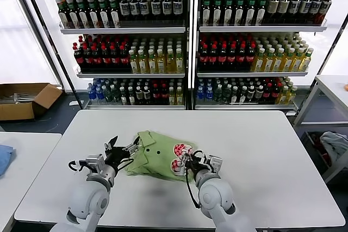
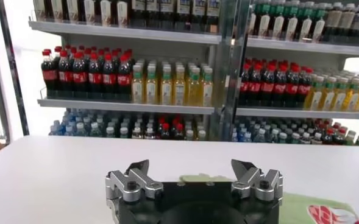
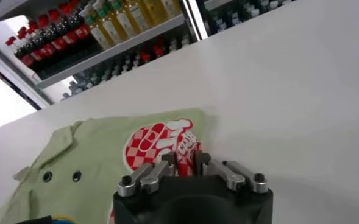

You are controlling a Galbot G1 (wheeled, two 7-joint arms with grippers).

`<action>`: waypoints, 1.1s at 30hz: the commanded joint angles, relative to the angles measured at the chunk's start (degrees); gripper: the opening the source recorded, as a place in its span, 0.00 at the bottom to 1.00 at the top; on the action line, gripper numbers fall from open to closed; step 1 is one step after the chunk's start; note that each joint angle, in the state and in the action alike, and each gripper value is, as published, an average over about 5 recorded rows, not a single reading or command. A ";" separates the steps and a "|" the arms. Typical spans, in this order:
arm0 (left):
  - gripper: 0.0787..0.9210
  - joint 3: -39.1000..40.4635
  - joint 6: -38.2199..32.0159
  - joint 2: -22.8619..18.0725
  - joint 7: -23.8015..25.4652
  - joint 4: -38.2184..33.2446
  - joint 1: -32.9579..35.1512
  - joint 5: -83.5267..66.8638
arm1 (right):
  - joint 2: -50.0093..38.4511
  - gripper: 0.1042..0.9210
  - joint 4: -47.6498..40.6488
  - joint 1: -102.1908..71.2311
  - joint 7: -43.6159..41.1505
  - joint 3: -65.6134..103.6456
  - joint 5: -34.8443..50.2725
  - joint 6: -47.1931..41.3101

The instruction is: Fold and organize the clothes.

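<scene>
Right gripper [image 3: 186,164] pinching light green shirt [image 3: 100,155].
Fingers closing on the shirt's edge beside its red-and-white round print [image 3: 158,146]; white table [image 3: 289,91] beneath, drink shelves [image 3: 100,36] beyond the shirt.

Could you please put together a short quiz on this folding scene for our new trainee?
1. True or false: the light green shirt lies on the white table with its red-and-white print facing up.
2. Which gripper is closing on the shirt's edge beside the print? A) left gripper B) right gripper
3. Fill in: the left gripper's fingers stand ____ near the shirt's other side.

Key:
1. True.
2. B; the right wrist view shows it pinching cloth.
3. Open; the left wrist view shows a wide gap.
</scene>
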 commanded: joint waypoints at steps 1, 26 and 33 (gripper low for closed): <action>0.88 0.07 0.25 -0.39 -0.18 -0.54 0.39 -0.46 | -2.31 0.17 0.40 -0.43 0.16 0.08 -2.45 -0.11; 0.88 0.44 1.23 -3.55 -0.35 -2.17 0.67 -0.79 | -19.68 0.04 -8.79 9.53 -12.76 2.21 -21.33 0.07; 0.88 0.64 1.22 -4.12 -0.25 -2.37 1.10 -0.47 | -13.00 0.26 6.32 1.10 -13.16 5.51 -26.45 1.30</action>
